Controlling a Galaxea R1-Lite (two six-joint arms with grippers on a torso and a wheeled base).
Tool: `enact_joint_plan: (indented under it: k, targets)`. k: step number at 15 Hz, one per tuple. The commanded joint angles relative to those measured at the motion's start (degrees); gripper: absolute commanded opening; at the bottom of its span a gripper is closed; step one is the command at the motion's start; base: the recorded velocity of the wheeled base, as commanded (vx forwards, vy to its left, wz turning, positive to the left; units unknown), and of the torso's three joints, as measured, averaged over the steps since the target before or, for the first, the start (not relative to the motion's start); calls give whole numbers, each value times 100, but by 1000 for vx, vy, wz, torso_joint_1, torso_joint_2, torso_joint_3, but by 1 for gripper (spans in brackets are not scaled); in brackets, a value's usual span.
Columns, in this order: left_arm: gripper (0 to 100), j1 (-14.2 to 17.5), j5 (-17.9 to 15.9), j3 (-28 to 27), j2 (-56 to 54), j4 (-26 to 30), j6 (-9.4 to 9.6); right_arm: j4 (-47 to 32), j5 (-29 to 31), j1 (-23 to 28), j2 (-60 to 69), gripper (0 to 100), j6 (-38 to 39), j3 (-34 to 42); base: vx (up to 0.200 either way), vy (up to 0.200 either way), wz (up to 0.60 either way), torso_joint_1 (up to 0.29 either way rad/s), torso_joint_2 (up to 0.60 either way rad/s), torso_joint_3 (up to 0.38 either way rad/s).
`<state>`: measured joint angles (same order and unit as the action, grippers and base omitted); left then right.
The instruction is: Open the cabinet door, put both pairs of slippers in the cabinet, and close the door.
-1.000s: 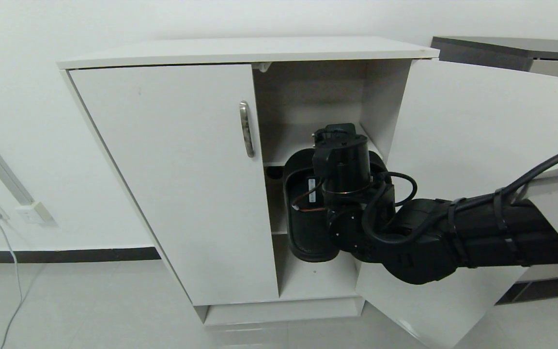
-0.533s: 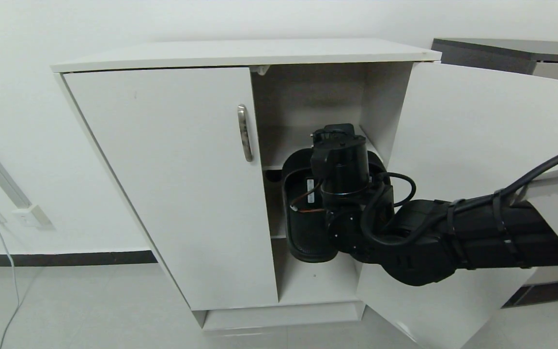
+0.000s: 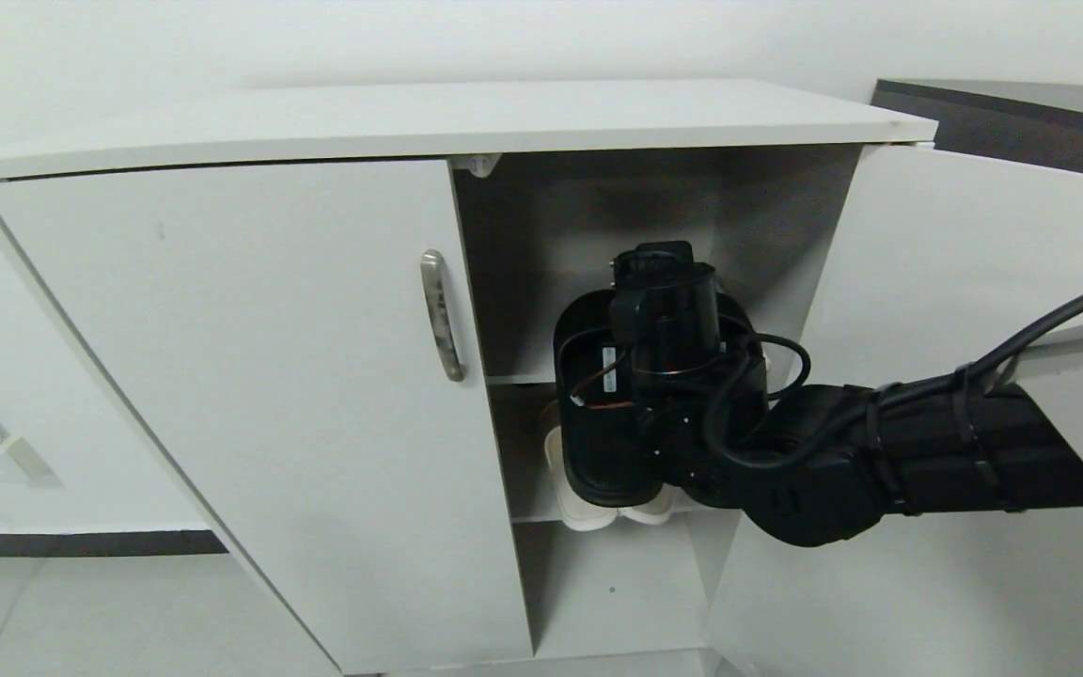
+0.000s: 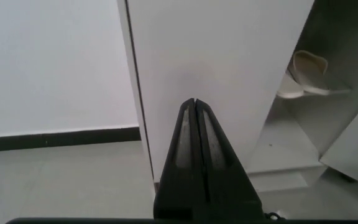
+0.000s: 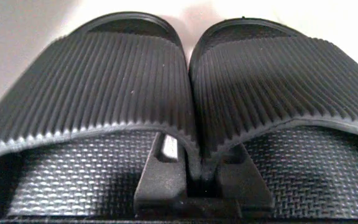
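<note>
Grips black ribbed rubber slippers (image 3: 598, 423) with right gripper (image 5: 194, 174), fingers clamped, inside white wooden cabinet (image 3: 222, 376); cream slippers (image 3: 588, 512) at their six o'clock. Left gripper (image 4: 194, 106): fingers pressed together, empty.

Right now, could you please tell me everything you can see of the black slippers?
The black slippers are a rubbery-looking pair of slides with ribbed straps and diamond-textured footbeds. They sit pressed side by side, and the right claw is shut on their inner edges. In the head view they hang at the open side of the cabinet, in front of its shelves; a white pair peeks out below them on the middle shelf. Whether the pairs touch I cannot tell.
</note>
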<state>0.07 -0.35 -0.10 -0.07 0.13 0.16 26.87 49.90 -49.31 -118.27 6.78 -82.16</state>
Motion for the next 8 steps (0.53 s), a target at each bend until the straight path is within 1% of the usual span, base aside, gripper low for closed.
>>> enact_joint_plan:
  k: [1, 4, 6, 8]
  targets:
    - [0, 1, 0, 1, 7, 4, 2, 3, -6, 0, 15, 0, -1, -1, 200, 0, 0, 7, 2, 7]
    - [0, 1, 0, 1, 7, 4, -7, -94, -33, 123, -64, 0, -124, -283, 0, 0, 0, 0, 0, 0]
    - [0, 1, 0, 1, 7, 4, -7, -454, -41, 229, -170, 0, -124, -696, 0, 0, 0, 0, 0, 0]
    - [0, 1, 0, 1, 7, 4, -16, -982, -156, 352, -407, 0, -107, -1390, 0, 0, 0, 0, 0, 0]
